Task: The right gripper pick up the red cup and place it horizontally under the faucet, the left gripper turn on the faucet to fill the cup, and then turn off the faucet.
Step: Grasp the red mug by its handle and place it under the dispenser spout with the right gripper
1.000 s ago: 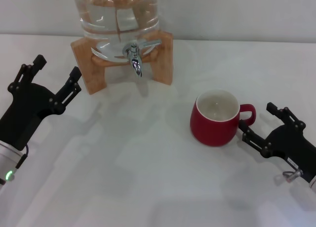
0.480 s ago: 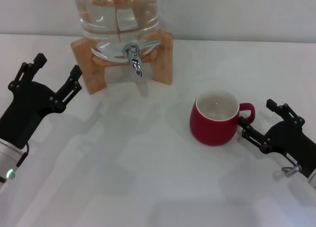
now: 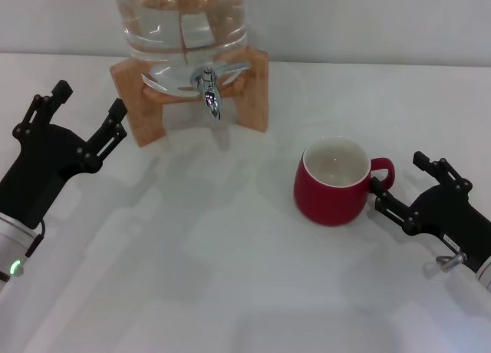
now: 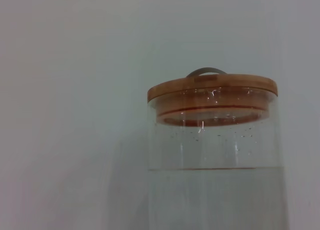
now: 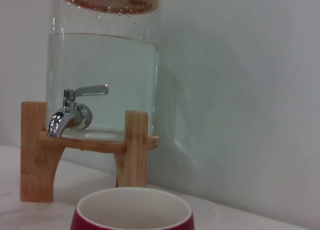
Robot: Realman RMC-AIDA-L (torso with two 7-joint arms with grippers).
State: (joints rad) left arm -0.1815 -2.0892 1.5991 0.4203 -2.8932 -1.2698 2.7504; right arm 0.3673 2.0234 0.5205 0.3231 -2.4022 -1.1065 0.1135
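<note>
The red cup [image 3: 331,182] is seen upright on the white table [image 3: 230,276], right of centre in the head view, its handle turned toward the right edge of the frame. The right gripper [image 3: 399,186] is found at the lower right with its jaws spread open, one finger on either side of the handle; whether the handle is touched cannot be told. Compared with a second ago, this gripper is placed slightly further toward the cup, and the cup is shifted a little to the left. The left gripper [image 3: 86,113] is held at the left of the frame, jaws open and empty, almost unchanged from before. The faucet [image 3: 209,88] is seen at the upper centre, fitted to a glass jar [image 3: 184,23] of water on a wooden stand [image 3: 257,92], well apart from the cup.
</note>
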